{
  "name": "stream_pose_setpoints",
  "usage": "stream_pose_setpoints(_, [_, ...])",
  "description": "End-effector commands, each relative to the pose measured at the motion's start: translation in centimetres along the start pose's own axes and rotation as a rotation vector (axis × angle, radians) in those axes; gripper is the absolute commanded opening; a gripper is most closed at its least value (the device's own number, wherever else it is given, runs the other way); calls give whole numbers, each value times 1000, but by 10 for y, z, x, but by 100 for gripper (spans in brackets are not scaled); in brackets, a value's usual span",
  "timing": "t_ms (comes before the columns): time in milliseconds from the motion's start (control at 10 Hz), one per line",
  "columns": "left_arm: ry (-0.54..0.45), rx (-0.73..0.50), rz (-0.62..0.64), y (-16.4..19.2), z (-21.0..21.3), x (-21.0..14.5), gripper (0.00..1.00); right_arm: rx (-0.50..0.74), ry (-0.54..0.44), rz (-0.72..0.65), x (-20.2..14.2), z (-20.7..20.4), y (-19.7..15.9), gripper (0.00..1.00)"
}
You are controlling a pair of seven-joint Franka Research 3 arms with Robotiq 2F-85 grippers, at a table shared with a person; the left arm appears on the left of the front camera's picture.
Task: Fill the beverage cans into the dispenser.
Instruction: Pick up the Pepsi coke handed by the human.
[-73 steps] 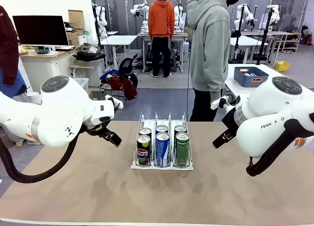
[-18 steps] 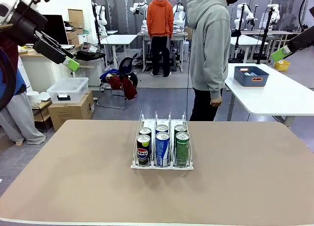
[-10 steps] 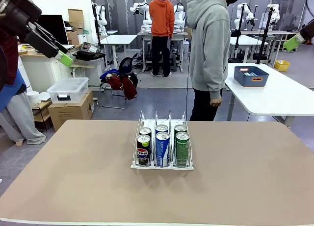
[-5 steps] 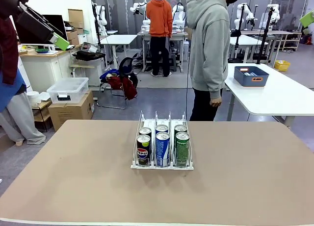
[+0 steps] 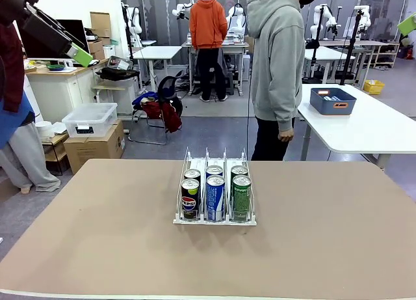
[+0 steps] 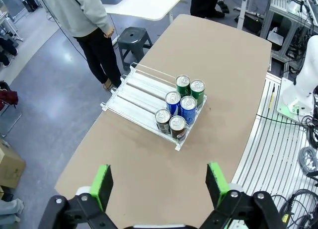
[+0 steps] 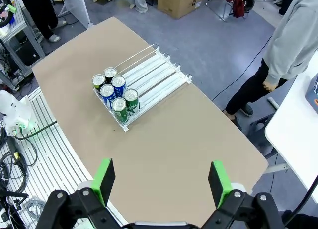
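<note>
In the dispenser (image 6: 133,92), six cans (image 6: 188,104).

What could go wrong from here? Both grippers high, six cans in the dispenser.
The person stands close to the far edge of the table; either arm swinging down could pass near them.
The dispenser looks light and unfixed; a descent by the open left gripper or right gripper could shove it.
Lanes behind the beverage cans are bare, so a knock might tip them backward.
</note>
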State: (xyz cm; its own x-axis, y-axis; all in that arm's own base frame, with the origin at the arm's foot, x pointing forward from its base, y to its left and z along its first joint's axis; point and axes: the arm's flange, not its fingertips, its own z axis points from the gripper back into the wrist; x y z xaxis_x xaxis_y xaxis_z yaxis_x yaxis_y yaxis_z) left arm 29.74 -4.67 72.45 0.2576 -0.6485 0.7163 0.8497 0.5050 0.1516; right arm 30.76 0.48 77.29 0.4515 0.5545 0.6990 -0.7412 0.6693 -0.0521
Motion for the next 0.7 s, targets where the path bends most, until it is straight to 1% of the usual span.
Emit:
stream_pose_setpoints(0, [4,8,-3,0,0,0,100,0,1,3,0,0,1,100])
stream_pose_setpoints(500, [0,-1,-1,0,0,0,100,0,0,0,0,0,0,100])
stream_pose_setpoints(600, [-13,-7,44,1,1,3,100,-18,0,1,2,-1,2,100])
